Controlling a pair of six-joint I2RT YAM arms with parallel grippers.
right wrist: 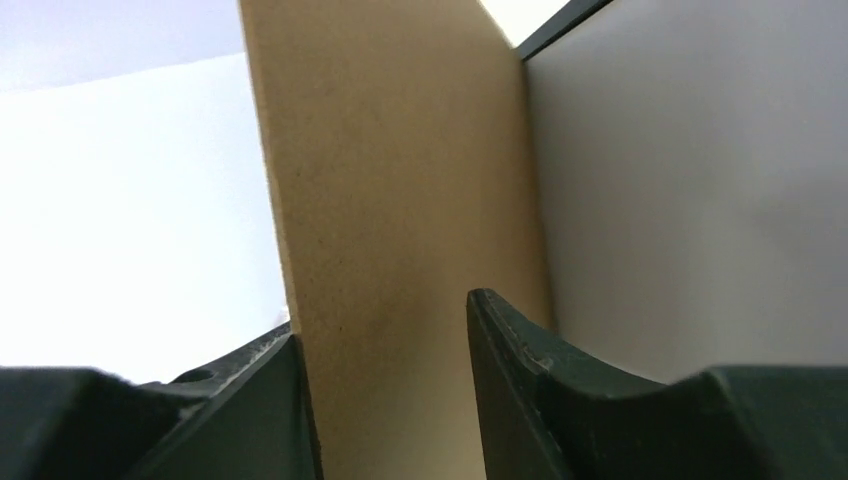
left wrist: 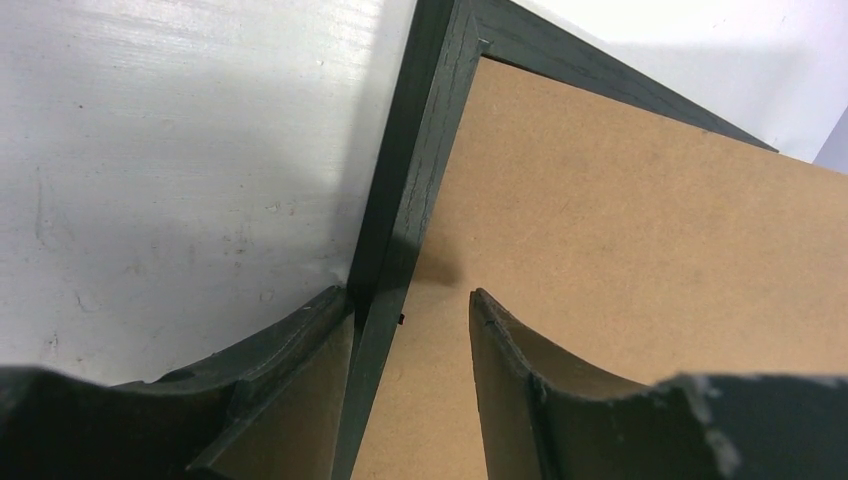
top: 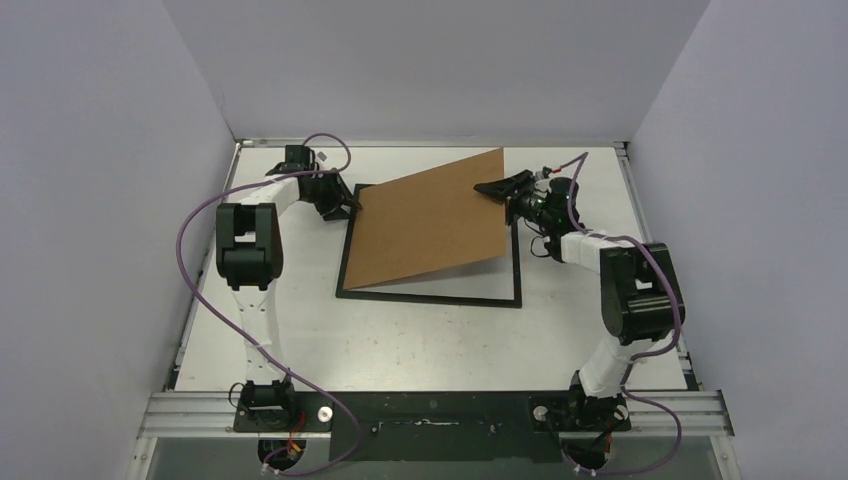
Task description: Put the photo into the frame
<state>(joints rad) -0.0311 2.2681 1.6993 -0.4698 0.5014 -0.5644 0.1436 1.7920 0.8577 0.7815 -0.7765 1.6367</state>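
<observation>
Currently, frame [top: 430, 297] lies flat on table [top: 400, 345]. Brown board [top: 430, 225] rests tilted on it, far right corner raised. Left gripper [top: 350, 205] is open, jaws straddling the frame's left rail near the far corner. Right gripper [top: 490, 187] brackets the raised corner; clamped or not cannot be told.

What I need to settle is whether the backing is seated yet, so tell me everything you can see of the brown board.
The brown board is a thin, flat, matte rectangle, like plain fibreboard. It is tilted: its left edge sits low inside the black frame, its right edge raised clear. The right gripper meets that raised edge with fingers apart, seemingly propping rather than pinching it. The left gripper straddles the frame's left rail, one finger over the board; contact there is unclear.
</observation>
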